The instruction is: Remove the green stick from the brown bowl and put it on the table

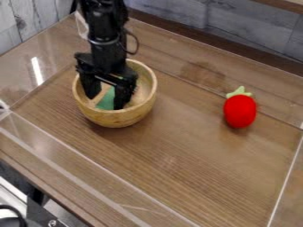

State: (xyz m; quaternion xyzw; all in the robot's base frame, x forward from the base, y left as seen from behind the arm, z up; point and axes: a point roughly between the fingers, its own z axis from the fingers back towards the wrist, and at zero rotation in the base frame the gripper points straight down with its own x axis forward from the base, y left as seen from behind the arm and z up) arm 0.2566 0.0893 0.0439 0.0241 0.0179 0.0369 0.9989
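The table (pixel 178 168) is dark wood-grain, walled by clear acrylic on its near, left and right edges, with broad bare room across its near half and middle. Behind it runs a grey plank wall. The bowl (pixel 115 111) sits at far left, close to the left wall. The gripper (pixel 109 95) points down into it, jaws spread wide, one on each side of the stick (pixel 109 99), which lies inside the bowl, not gripped. A red toy (pixel 240 110) stands well apart at right.
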